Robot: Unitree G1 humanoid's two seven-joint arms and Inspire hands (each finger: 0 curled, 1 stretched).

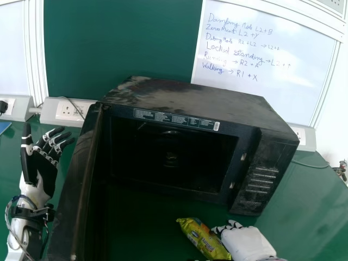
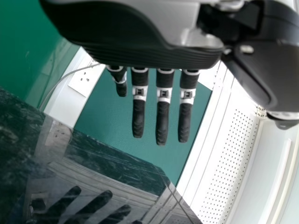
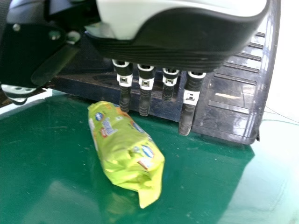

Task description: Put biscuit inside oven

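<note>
A yellow-green biscuit packet lies on the green table in front of the oven, whose door stands open. My right hand is just right of the packet in the head view. In the right wrist view the right hand has its fingers straight, with the packet close by and not gripped. My left hand is at the far left, outside the open door, fingers extended; the left wrist view shows the same hand beside the glossy door.
The oven door juts forward between the left hand and the oven's dark cavity. Behind stand a wall socket box and a whiteboard. A thin cable runs at the oven's right.
</note>
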